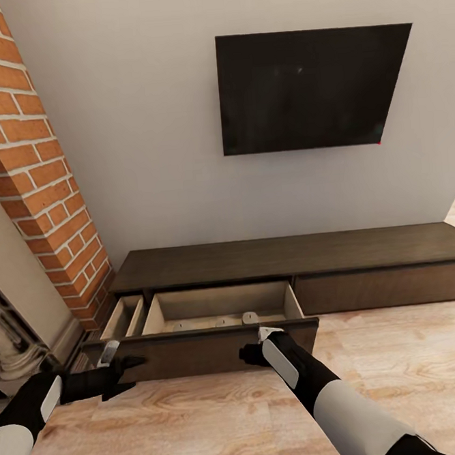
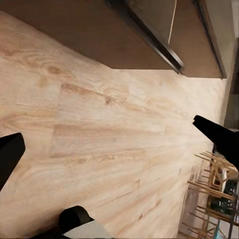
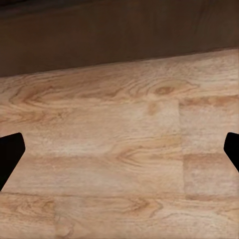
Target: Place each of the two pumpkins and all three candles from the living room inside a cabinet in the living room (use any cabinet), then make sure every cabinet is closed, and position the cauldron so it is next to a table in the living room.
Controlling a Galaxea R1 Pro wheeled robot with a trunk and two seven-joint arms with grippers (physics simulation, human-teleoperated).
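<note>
The drawer (image 1: pixel 203 349) is pulled out — its long front lies just ahead of both claws, left (image 1: pixel 132 363) and right (image 1: pixel 251 352), both spread wide.

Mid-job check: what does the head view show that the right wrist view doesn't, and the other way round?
Head view alone: the cabinet's pulled-out drawer with three candles lying inside, the black TV on the wall, the brick column, and both arms, with the left gripper and right gripper at the drawer front. Right wrist view alone: that gripper's open fingertips over bare floor, close up. Both share: the dark drawer front and the light wood floor.
</note>
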